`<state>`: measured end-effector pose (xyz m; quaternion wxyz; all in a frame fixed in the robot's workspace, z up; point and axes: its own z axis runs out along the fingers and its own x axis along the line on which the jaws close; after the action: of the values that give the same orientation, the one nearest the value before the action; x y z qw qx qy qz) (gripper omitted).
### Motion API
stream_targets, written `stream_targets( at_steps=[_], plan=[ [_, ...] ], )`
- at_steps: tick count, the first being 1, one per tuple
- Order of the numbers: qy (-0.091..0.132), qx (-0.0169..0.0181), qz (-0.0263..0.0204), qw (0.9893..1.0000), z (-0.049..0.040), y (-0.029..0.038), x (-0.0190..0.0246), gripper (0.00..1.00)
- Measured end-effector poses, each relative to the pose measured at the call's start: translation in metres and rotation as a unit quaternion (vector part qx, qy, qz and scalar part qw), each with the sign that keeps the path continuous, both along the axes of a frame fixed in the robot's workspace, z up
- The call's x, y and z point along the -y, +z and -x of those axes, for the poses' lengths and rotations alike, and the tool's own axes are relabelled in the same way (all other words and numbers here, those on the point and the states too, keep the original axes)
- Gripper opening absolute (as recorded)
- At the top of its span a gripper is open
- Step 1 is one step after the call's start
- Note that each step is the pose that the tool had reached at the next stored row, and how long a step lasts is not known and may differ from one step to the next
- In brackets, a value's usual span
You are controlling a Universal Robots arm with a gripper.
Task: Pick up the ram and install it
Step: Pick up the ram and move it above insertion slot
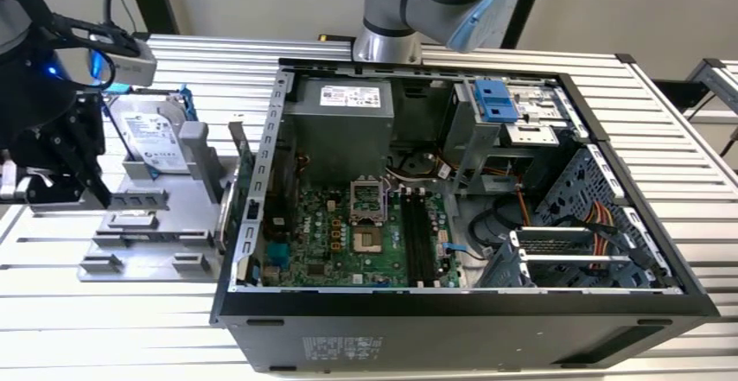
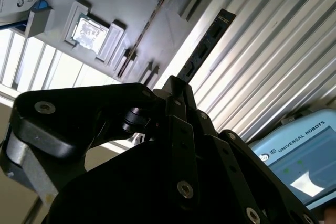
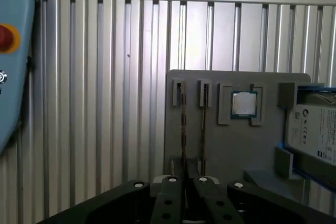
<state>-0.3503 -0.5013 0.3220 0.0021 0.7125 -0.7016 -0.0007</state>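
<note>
- One gripper (image 2: pixel 177 85) does the work here. In the second wrist view we see its black fingers pressed together on the ram (image 2: pixel 206 43), which we read as a firm pinch.
- From the fingertips the ram runs outward along its long axis. It is a thin dark stick with small chips, and the ribbed table (image 2: pixel 273 77) is behind it.
- Just past the fingertips in the first wrist view lies the grey holder (image 3: pixel 226 145), with two narrow slots cut along its length.
- Further along the holder we see the square silver CPU chip (image 3: pixel 244 103) in its pocket, and beside that the hard drive (image 3: pixel 315 129) in its blue frame.
- In the exterior view the gripper hangs over the holder at the exterior view's left, so the ram is outside the computer case (image 1: pixel 461 325).
- Farthest off, the long black motherboard slots (image 1: pixel 421 243) lie well apart from the gripper, toward the exterior view's right and beyond the case's side wall.
- Those slots run from the case's near edge toward its back. We cannot tell whether the ram's long axis lines up with them.
</note>
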Motion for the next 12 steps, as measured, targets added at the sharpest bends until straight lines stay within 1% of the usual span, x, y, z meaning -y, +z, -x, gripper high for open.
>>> stream_targets(
  at_steps=[12],
  plan=[
    [0.000, 0.0000, 0.0000, 1.0000, 0.0000, 0.0094, 0.0000, 0.00]
  ],
)
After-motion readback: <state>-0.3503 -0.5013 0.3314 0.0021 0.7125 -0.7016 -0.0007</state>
